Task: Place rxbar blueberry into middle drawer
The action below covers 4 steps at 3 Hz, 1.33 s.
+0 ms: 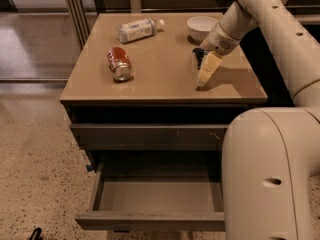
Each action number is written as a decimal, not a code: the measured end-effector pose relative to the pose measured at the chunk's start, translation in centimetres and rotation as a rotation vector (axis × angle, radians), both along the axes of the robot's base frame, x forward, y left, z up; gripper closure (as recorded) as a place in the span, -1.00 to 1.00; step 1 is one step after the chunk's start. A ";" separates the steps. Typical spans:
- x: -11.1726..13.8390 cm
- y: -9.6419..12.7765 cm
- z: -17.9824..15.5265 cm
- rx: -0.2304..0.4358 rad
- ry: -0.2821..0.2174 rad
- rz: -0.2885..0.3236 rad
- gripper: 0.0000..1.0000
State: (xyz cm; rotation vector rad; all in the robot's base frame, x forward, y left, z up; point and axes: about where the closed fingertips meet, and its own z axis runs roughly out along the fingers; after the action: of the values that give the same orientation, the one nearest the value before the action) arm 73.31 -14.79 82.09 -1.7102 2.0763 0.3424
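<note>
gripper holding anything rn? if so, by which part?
Cannot tell. The gripper is down at the cabinet top, overlapping the rxbar blueberry, which lies flat there; any contact is hidden.

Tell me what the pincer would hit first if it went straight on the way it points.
The pincer, over the tabletop just in front of the rxbar blueberry, points downward; it would probably meet bare tabletop first. Its height above the surface is unclear.
</note>
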 end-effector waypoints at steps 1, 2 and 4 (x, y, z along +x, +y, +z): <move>-0.1 -0.9 -2.1 0.008 0.043 -0.033 -1.00; -0.4 -1.4 -2.6 0.017 0.062 -0.047 -0.96; -0.4 -1.4 -2.6 0.017 0.062 -0.047 -0.68</move>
State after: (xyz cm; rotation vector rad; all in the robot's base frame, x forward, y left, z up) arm 72.94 -16.19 79.52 -1.6574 2.1473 0.4022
